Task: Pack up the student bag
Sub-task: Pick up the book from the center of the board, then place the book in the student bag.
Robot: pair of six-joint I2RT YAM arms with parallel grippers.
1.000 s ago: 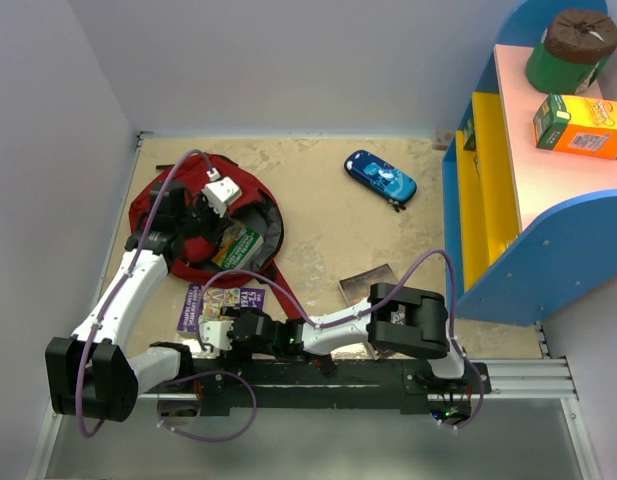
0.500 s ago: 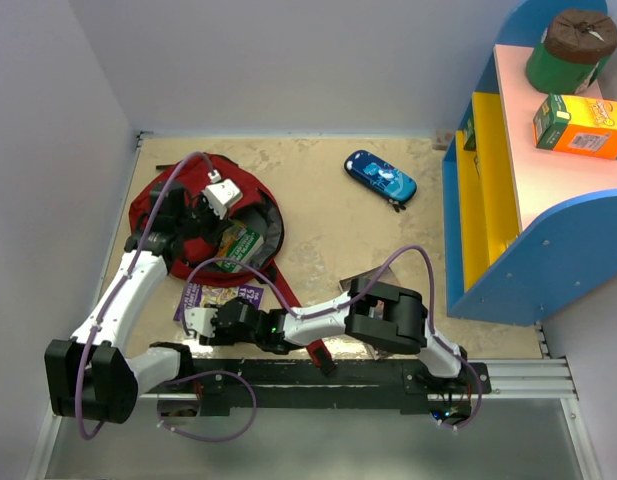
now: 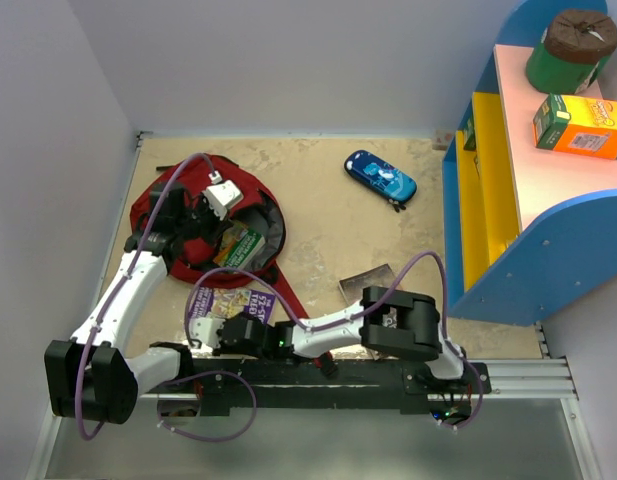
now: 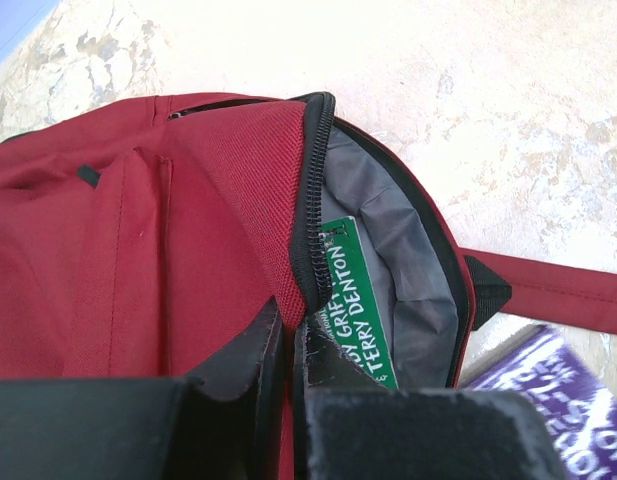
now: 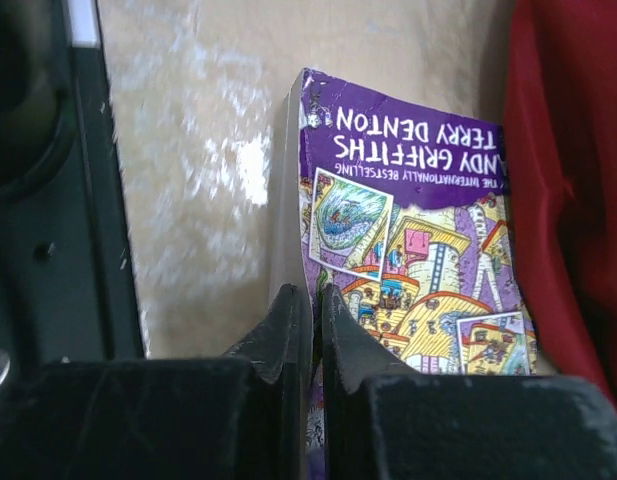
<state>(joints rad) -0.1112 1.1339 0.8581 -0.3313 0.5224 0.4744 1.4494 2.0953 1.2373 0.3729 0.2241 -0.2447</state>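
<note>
The student bag [image 3: 178, 205] lies open at the left of the table, dark red with grey lining [image 4: 408, 250]. A green book [image 3: 238, 245] lies inside its mouth and also shows as the green book [image 4: 353, 290] in the left wrist view. My left gripper [image 3: 210, 222] is shut on the bag's zipper rim, as the left gripper [image 4: 288, 330] shows close up. A purple book [image 3: 238, 300] lies flat just in front of the bag. My right gripper [image 3: 206, 325] is shut on that purple book [image 5: 418, 230], the right gripper [image 5: 316, 300] pinching the edge of its cover.
A blue pencil case [image 3: 380, 178] lies at mid-back. A small dark card [image 3: 366, 280] lies near the right arm's elbow. A blue and yellow shelf [image 3: 498, 200] at the right carries an orange box [image 3: 578, 122] and a green canister [image 3: 571, 50]. A red strap [image 4: 558, 290] trails toward the purple book.
My right gripper has gone from open to shut on the purple book's edge, and the right arm has shifted slightly. The left gripper has kept hold of the bag's rim.
</note>
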